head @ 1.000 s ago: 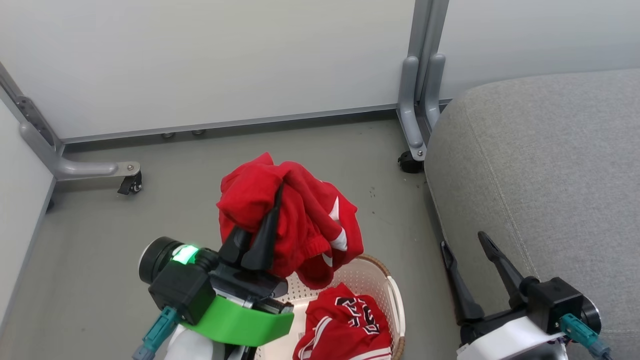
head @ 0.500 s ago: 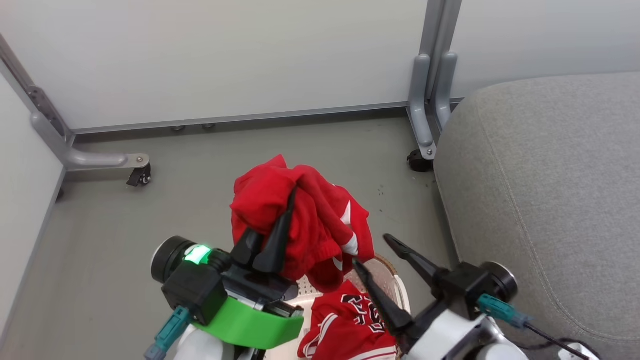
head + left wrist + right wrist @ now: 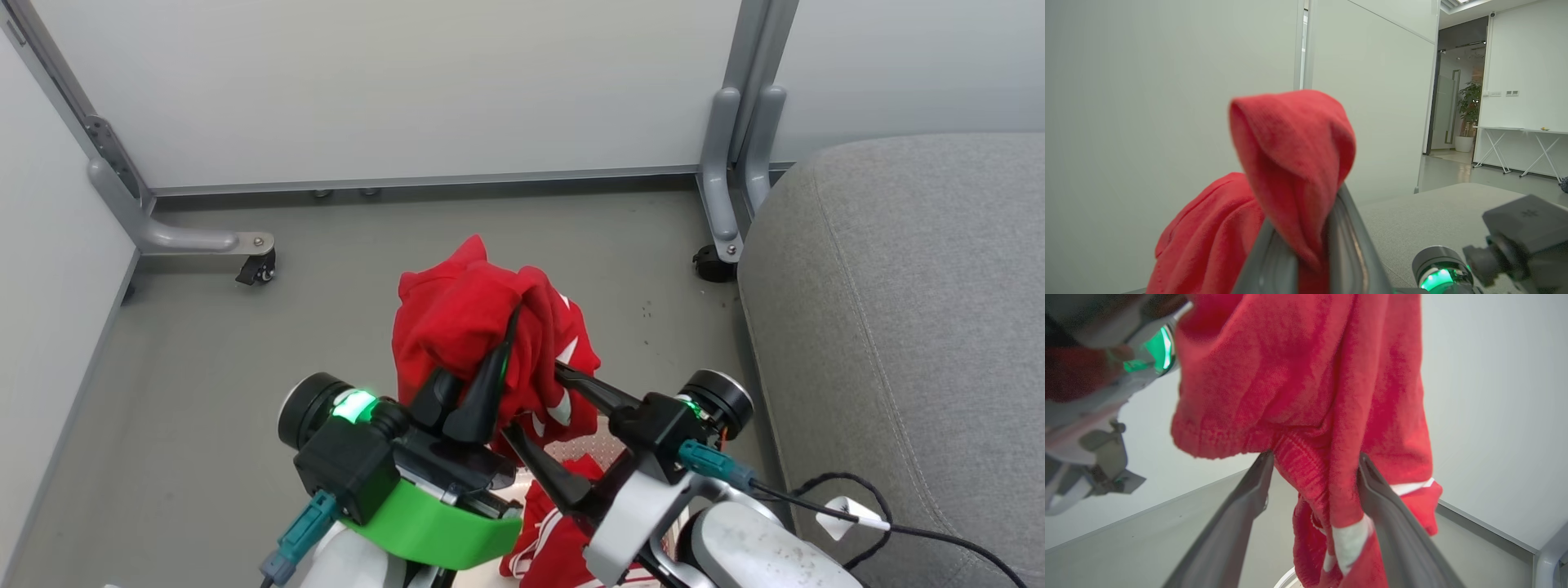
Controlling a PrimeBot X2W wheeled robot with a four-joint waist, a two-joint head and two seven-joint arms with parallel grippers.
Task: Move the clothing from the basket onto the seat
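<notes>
One red garment [image 3: 465, 318] tight in left pincer [image 3: 504, 331], partly inside wide-open right pincer [image 3: 532, 398].

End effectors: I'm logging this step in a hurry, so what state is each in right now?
Left end effector: shut on the red garment, held aloft.
Right end effector: open, straddling the garment's hanging part.

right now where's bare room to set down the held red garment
Light grey fabric seat cushion: bare, bar a black cable over its near edge. Grey floor by the white partition too. Crowded: left gripper and right gripper over the cream perforated basket.
</notes>
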